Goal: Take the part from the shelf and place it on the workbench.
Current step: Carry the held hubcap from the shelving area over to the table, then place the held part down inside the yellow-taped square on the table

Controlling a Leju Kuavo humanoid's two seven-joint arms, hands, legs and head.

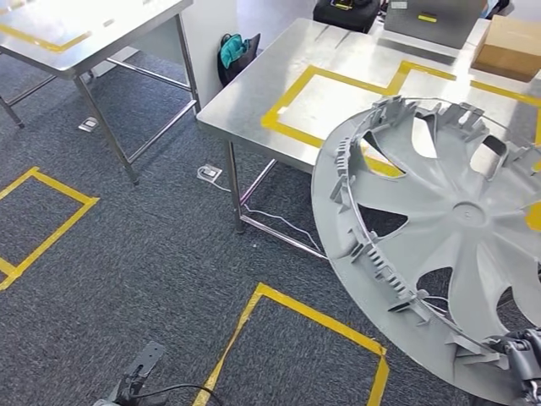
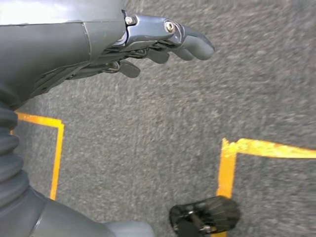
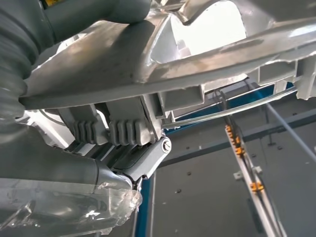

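The right hand (image 1: 524,359) grips the grey wheel-cover part (image 1: 446,228) by its lower rim, holding it tilted in the air over the near edge of the steel workbench (image 1: 331,59) (ribbed inner side facing the head view). In the right wrist view, the fingers (image 3: 147,160) clamp the rim's ribbed clips. The left hand (image 2: 149,47) hangs over the carpet (image 2: 168,123), fingers stretched out, holding nothing.
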